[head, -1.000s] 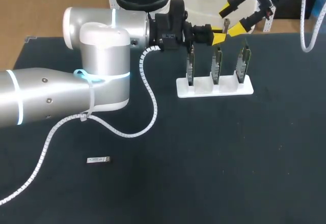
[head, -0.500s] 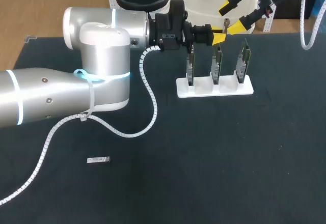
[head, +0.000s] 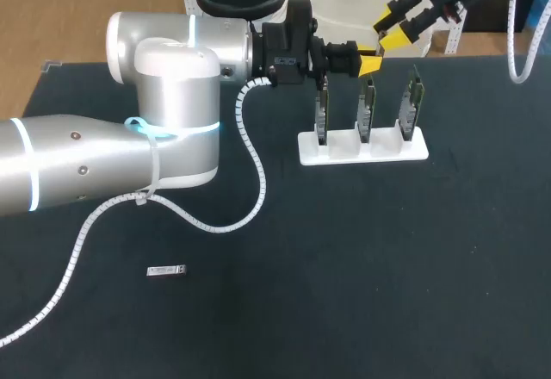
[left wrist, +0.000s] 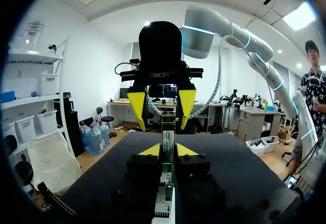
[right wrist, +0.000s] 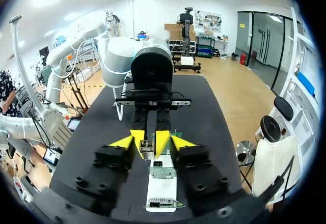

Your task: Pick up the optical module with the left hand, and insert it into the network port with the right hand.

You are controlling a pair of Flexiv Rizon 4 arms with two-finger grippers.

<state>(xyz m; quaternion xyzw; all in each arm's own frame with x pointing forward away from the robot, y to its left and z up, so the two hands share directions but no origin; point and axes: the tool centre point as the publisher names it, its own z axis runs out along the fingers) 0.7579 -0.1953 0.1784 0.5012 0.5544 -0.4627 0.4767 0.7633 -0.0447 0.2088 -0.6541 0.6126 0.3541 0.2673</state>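
Note:
My left gripper (head: pixel 372 58) hangs above the back of the table, shut on a slim optical module (left wrist: pixel 168 140) that points away from it. My right gripper (head: pixel 392 32) comes in from the far right and faces it head-on. In the left wrist view the right gripper (left wrist: pixel 162 107) has a yellow finger on each side of the module's free end, with gaps showing, so it is open. In the right wrist view the module (right wrist: pixel 147 145) sits between my own tips (right wrist: pixel 152 143), just ahead of the left gripper (right wrist: pixel 150 138). The network port boards (head: pixel 368 103) stand below.
A white holder (head: pixel 362 148) carries three upright boards, right under both grippers. A second small module (head: pixel 166 270) lies flat at the front left. The left arm's thick body and white cable (head: pixel 250 181) cover the left half of the black table.
The right gripper's fingers have drawn in from wide open to a narrow gap around the module's end. The left arm and its module have not moved.

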